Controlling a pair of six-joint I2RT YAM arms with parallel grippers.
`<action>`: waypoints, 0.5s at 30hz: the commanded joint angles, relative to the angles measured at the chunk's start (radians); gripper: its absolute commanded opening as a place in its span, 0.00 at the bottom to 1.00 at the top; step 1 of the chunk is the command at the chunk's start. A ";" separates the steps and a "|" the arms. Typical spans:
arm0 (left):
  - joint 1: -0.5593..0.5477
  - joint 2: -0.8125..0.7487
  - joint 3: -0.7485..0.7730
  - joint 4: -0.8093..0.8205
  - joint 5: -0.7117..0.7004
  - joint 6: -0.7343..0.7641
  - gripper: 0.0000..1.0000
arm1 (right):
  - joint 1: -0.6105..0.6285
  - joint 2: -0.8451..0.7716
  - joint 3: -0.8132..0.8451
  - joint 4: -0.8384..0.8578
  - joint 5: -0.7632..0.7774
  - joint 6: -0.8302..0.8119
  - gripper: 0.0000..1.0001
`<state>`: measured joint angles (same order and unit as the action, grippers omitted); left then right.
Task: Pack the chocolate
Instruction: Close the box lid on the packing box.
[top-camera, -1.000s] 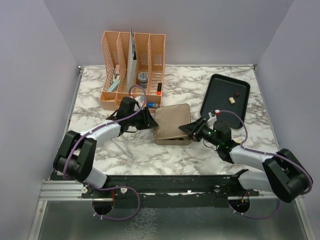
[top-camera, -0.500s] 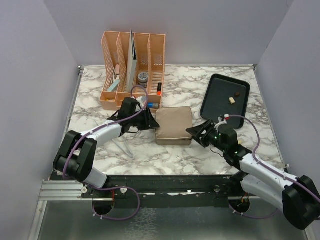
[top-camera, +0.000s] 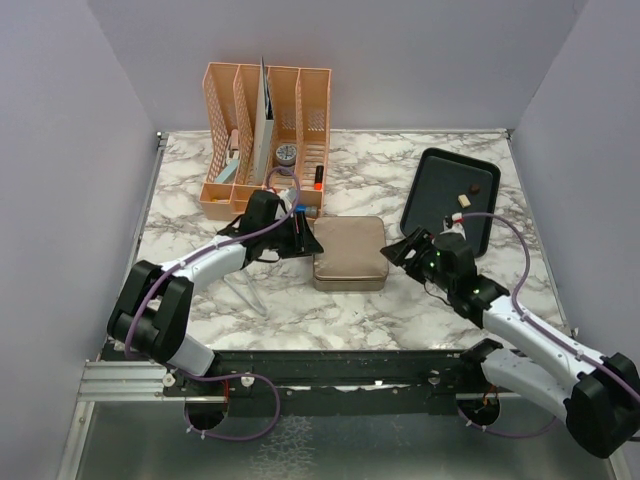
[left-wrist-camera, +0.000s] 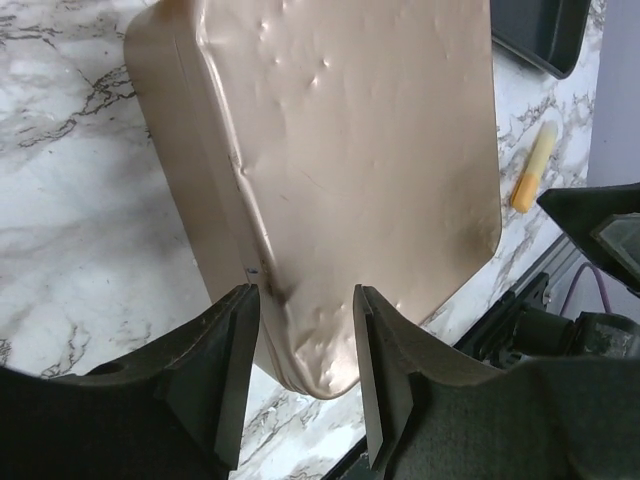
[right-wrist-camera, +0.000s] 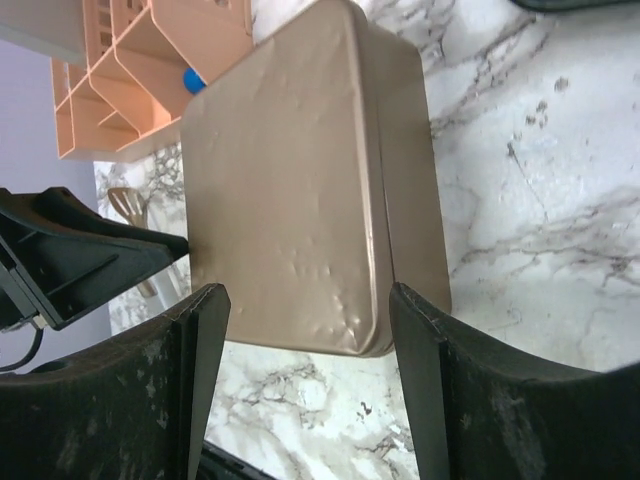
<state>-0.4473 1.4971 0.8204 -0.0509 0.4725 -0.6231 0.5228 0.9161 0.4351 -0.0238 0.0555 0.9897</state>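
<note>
Marble-patterned counter (top-camera: 380, 170) fills the overhead view, with a peach desk organizer (top-camera: 265, 110) at the back and a black tray (top-camera: 440, 175) on the right. Two pieces of chocolate (top-camera: 463, 200), one dark and one cream, lie on that tray. Between the arms sits the square gold tin (top-camera: 348, 252), lid on. The left fingers (top-camera: 303, 236) are at its left edge and the right fingers (top-camera: 402, 250) just beside its right edge.

From the left wrist, the left fingers (left-wrist-camera: 225, 380) stand apart with the tin's (left-wrist-camera: 360, 150) near corner showing between them. Whether either pad touches metal I cannot tell.

From the right wrist, the right fingers (right-wrist-camera: 195, 380) are spread wide and hold nothing. The tin (right-wrist-camera: 280, 200) lies beyond them, dented lid up.

With the lid shut and chocolate left outside, the step in hand looks like opening the tin. To do it well, one arm should pin the base to the counter while the other catches only the lid's lip and lifts straight up. A skewed pull would likely jam the lid or drag the tin across the smooth marble.
</note>
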 joint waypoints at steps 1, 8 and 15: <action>-0.005 -0.014 0.039 -0.047 -0.045 0.035 0.49 | 0.005 0.036 0.050 -0.050 0.064 -0.126 0.70; -0.007 -0.014 0.048 -0.099 -0.077 0.068 0.55 | 0.005 0.165 0.107 -0.028 0.008 -0.239 0.63; -0.012 0.000 0.040 -0.098 -0.048 0.073 0.56 | 0.005 0.229 0.095 0.045 -0.077 -0.270 0.47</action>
<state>-0.4477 1.4971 0.8444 -0.1329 0.4248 -0.5713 0.5228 1.1221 0.5171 -0.0200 0.0422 0.7689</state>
